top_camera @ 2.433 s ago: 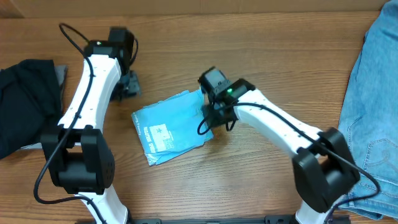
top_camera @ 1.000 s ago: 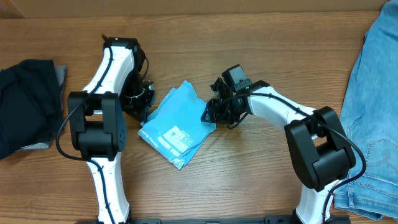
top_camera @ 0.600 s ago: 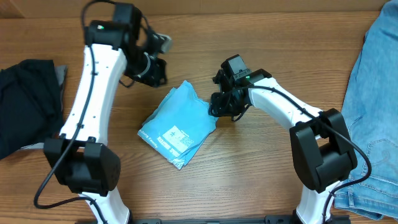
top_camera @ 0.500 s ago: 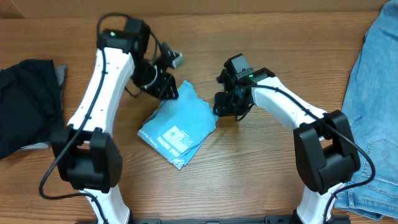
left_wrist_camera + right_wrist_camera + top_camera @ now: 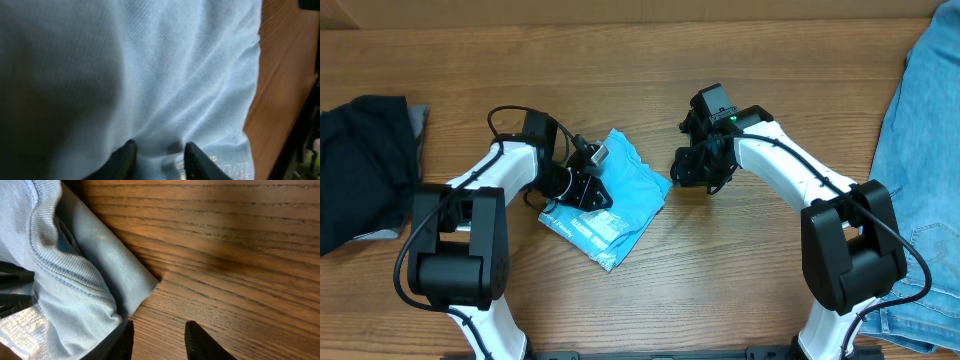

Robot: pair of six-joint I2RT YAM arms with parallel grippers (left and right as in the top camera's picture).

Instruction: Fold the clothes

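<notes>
The light sky-blue T-shirt (image 5: 620, 195) lies folded into a small packet in the middle of the table, with white print showing on its near part. My left gripper (image 5: 594, 194) rests on the packet's left side. In the left wrist view the blue fabric (image 5: 190, 75) fills the frame and my left gripper (image 5: 159, 159) is open, with a small ridge of cloth between its fingertips. My right gripper (image 5: 687, 172) is just right of the packet's right corner. In the right wrist view it (image 5: 159, 341) is open over bare wood, with the shirt's folded edge (image 5: 85, 275) to its left.
A black folded garment (image 5: 360, 170) lies at the left edge on a grey piece (image 5: 416, 120). Faded blue denim jeans (image 5: 920, 160) cover the right edge of the wooden table (image 5: 740, 280).
My left arm has swung down from the back of the table onto the shirt's left side. My right gripper has drawn back a little to the right, off the shirt's edge.
</notes>
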